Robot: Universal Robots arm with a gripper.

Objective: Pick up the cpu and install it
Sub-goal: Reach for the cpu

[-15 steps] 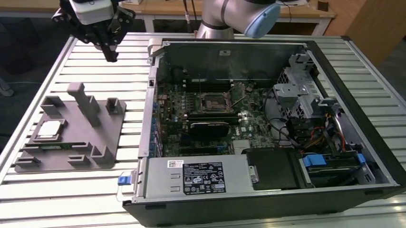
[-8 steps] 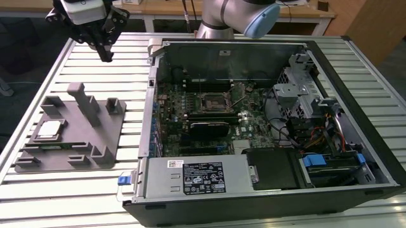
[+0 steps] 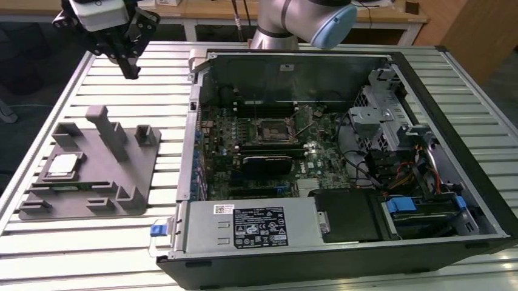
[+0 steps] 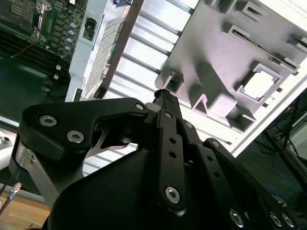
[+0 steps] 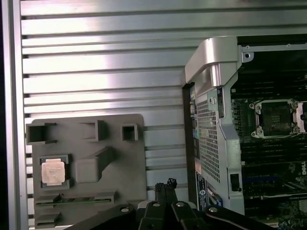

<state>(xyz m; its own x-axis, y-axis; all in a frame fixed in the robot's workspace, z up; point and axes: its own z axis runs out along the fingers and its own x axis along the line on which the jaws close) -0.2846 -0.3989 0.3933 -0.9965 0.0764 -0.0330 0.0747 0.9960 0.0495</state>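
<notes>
The cpu (image 3: 63,165), a small silver square chip, lies flat in a recess of the grey tray (image 3: 121,176) at the exterior view's left. Both wrist views show the cpu (image 5: 53,171) (image 4: 259,85) in the tray's pocket. My gripper (image 3: 130,74) hangs high above the table, beyond the tray's far side and well clear of the chip. Its fingers (image 5: 169,183) are pressed together with nothing between them, as the second wrist view's fingertips (image 4: 164,93) also show. The bare socket (image 3: 271,128) (image 5: 280,117) sits on the motherboard in the open computer case.
The open computer case (image 3: 421,79) takes up the middle and the exterior view's right, with its metal wall (image 5: 216,91) close to the tray. Upright grey posts (image 3: 109,130) rise from the tray near the cpu. The slatted metal table (image 3: 113,254) lies under everything.
</notes>
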